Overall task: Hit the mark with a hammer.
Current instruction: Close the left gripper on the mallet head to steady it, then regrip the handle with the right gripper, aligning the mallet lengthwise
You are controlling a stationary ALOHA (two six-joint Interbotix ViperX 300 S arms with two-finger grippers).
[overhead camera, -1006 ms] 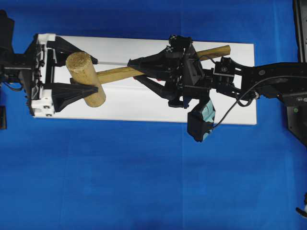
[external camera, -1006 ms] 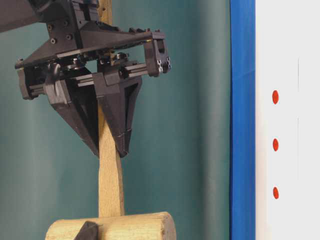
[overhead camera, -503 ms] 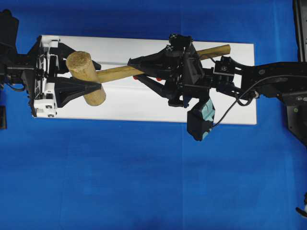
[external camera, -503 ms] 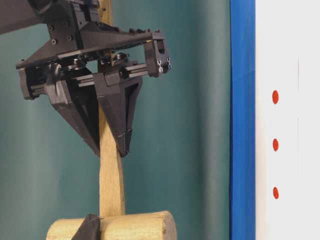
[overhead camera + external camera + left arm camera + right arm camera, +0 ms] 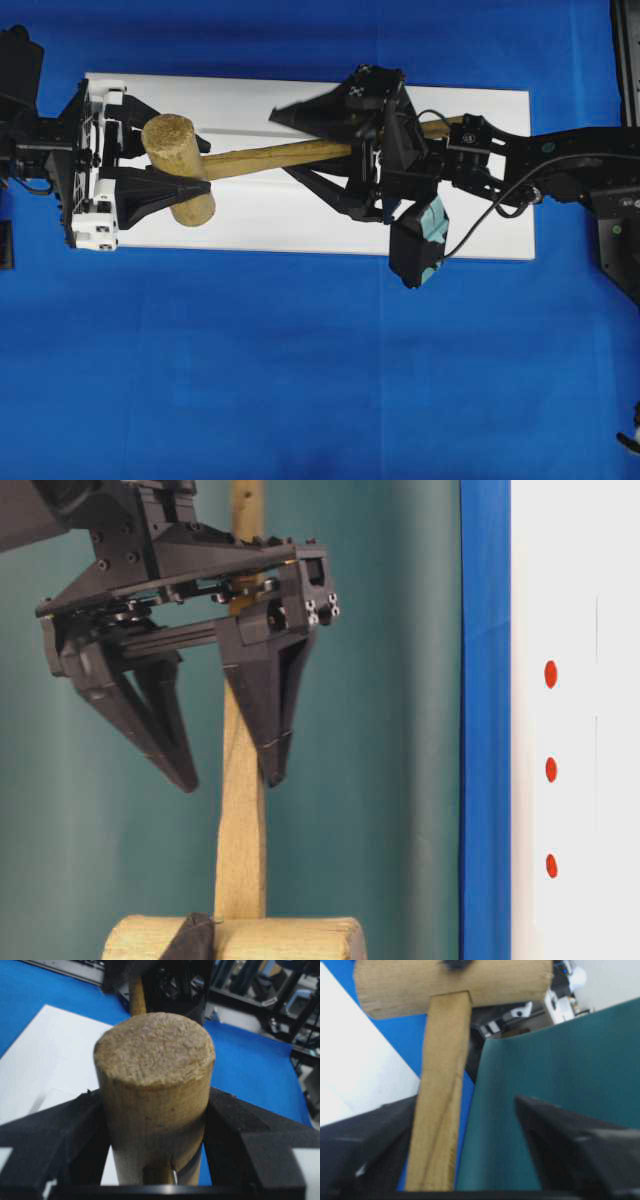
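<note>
Across the blue tabletop (image 5: 300, 380) lies a long white board (image 5: 480, 215), filling the upper middle of the overhead view from about nine o'clock to three o'clock. On the table-level view three red marks (image 5: 551, 770) sit in a row on that white surface, well apart from everything else; which of them is the target I cannot tell.

Next in size, the hammer (image 5: 250, 160) lies lengthwise over the board, its thick head toward nine o'clock and its handle running toward three o'clock.

At the nine o'clock end, the left end effector (image 5: 165, 168) is clamped on the hammer's head, one black finger (image 5: 50, 1135) pressed to each side of the cylinder in the left wrist view. So the tool is gripped there.

Toward three o'clock, the right end effector (image 5: 310, 140) has its jaws standing wide, straddling the handle. In the table-level view one finger lies against or just beside the handle while the other stands clear, so I judge it is not gripping.

As for progress: the hammer is picked up and in the robot's keeping, but held by the head, a poor hold for swinging. In my judgement a proper grasp on the handle is not yet made, and the strike itself remains undone; the head is nowhere near the red marks.
</note>
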